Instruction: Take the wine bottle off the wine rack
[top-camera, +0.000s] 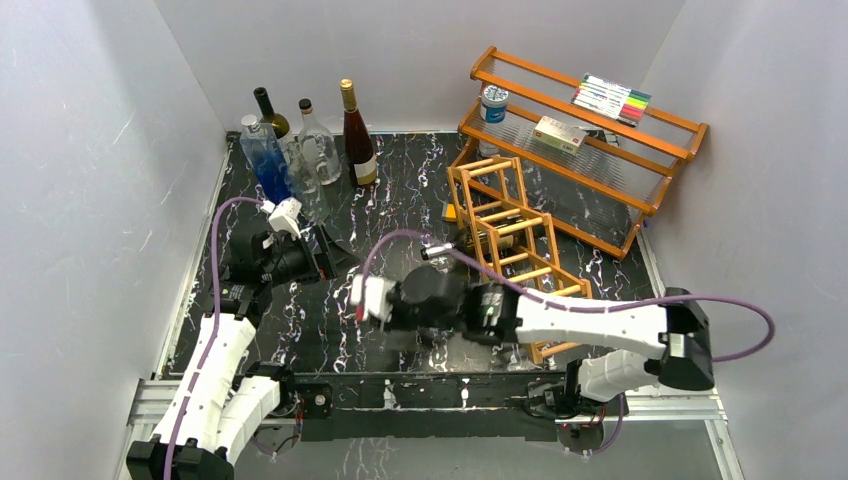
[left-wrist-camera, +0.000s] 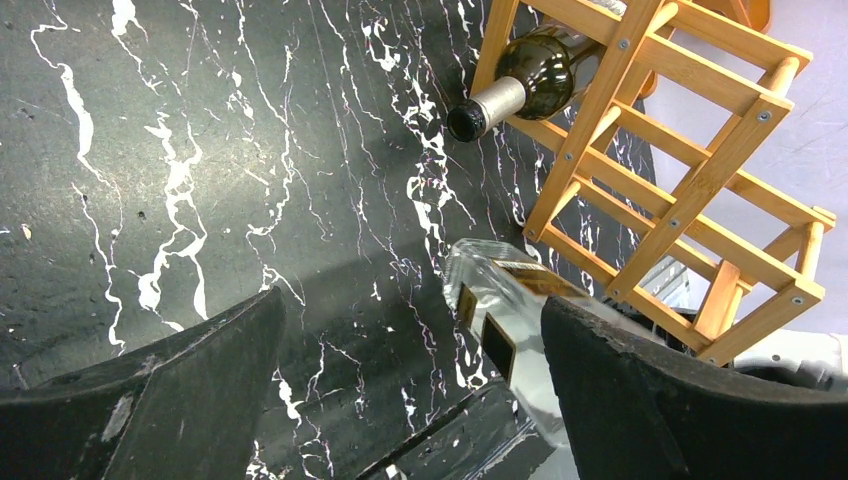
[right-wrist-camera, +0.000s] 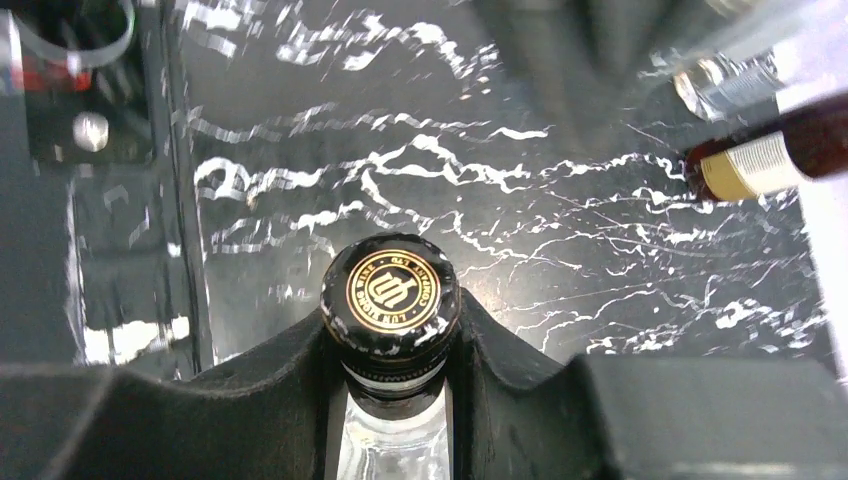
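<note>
Black marble veined with white is covering the table (top-camera: 400, 170). The right gripper (right-wrist-camera: 390, 345) is clenching both dark fingers on the neck of the wine bottle (right-wrist-camera: 390, 290), just under its black cap with a gold emblem. Clear glass is showing below that cap.

In the left wrist view, what looks like the same bottle's clear, labelled body (left-wrist-camera: 500, 325) is appearing at 5 o'clock. It is being held in the air outside the lattice, just beside the near end of the wine rack (left-wrist-camera: 690, 200). Whether glass and wood are touching there, I cannot tell.

From overhead, the orange-brown rack (top-camera: 510, 225) is sitting at 2 o'clock from the table's middle. A dark bottle (left-wrist-camera: 545, 75) is lying in one of its cells, its silver-foiled neck sticking out toward 9 o'clock. The right arm is reaching in from 4 o'clock toward the middle.

The left gripper (left-wrist-camera: 410, 310) is hanging at 9 o'clock, its jaws spread wide and grasping nothing, and it is facing the rack.

At 11 o'clock, several standing bottles (top-camera: 358, 145) are clustering by the back wall. At 1 o'clock, behind the rack, a two-tier wooden shelf (top-camera: 680, 125) is carrying a pack of markers (top-camera: 612, 98), a small box (top-camera: 558, 133) and a can (top-camera: 493, 103).
</note>
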